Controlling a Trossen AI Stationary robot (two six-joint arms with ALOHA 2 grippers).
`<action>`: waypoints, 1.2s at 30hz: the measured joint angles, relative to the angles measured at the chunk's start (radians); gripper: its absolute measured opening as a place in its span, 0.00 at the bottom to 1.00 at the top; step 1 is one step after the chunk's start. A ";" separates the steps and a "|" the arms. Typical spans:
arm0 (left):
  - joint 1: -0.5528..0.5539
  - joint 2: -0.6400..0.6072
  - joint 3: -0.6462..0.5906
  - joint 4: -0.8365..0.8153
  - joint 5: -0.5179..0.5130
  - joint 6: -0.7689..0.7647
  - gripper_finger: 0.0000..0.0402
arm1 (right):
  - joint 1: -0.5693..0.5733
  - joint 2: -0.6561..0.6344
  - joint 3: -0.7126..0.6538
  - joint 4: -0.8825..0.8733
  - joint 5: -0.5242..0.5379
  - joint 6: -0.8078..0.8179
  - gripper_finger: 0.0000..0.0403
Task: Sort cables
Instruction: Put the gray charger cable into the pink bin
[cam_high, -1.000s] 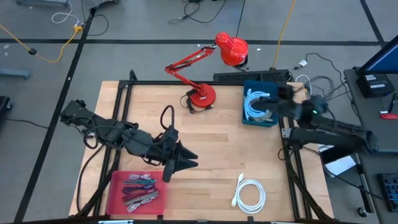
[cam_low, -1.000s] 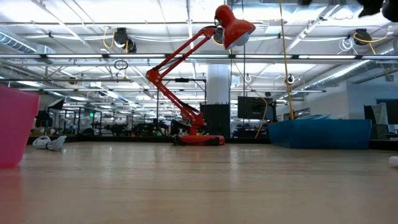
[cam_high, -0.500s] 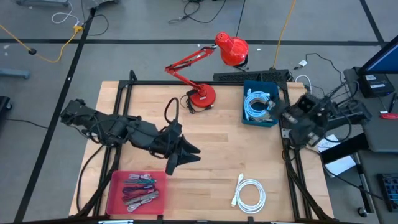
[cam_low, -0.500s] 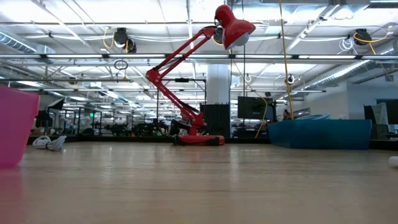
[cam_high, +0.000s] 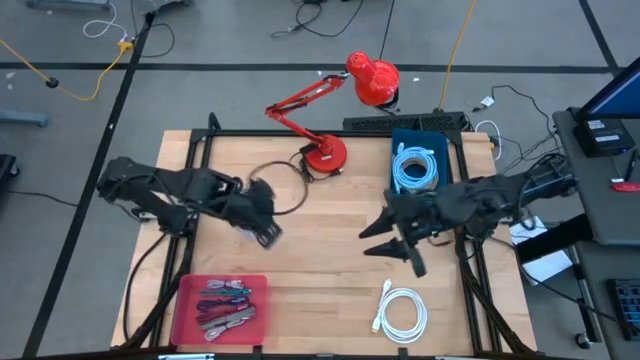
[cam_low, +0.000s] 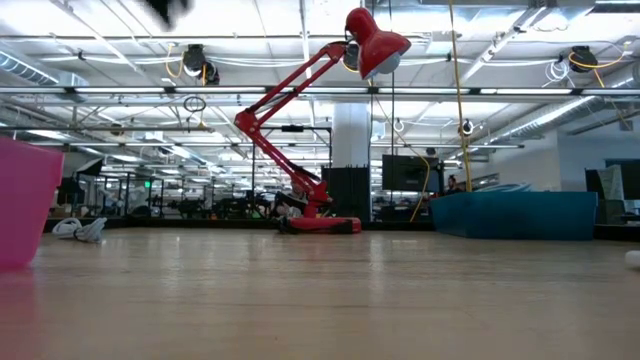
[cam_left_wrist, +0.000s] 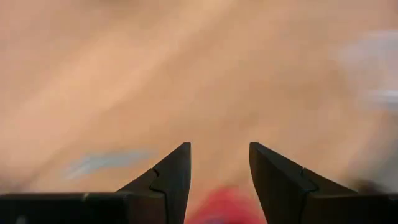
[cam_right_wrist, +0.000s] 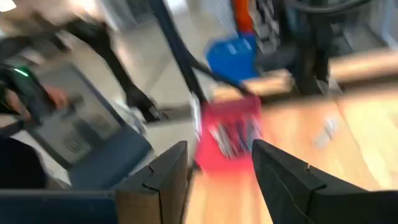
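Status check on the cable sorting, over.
Both grippers open, empty: left gripper mid-table, right gripper short of the white cable. Light-blue cable in blue bin. Nothing blocking.

Red desk lamp (cam_low: 330, 130) at the back of the table; pink bin (cam_low: 25, 205) one side, blue bin (cam_low: 515, 212) opposite.

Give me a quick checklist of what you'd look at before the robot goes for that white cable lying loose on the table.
1. White cable lies free on the table: ok.
2. Right tool open and empty: ok.
3. Right tool directly over the cable: not ok, it hovers beside it.
4. Left tool empty and away from the cable: ok.
5. Blue bin has room for another coil: cannot tell.
6. Pink bin out of the way: ok.
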 joint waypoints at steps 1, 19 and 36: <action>0.017 0.006 -0.005 -0.115 -0.025 -0.059 0.41 | 0.001 0.009 0.000 -0.045 0.014 0.025 0.43; 0.155 -0.080 -0.679 0.216 0.083 0.284 0.41 | 0.009 0.038 -0.046 -0.117 0.038 0.062 0.43; 0.150 0.093 -0.709 0.151 0.205 1.020 0.41 | 0.014 0.034 -0.047 -0.085 -0.026 0.031 0.44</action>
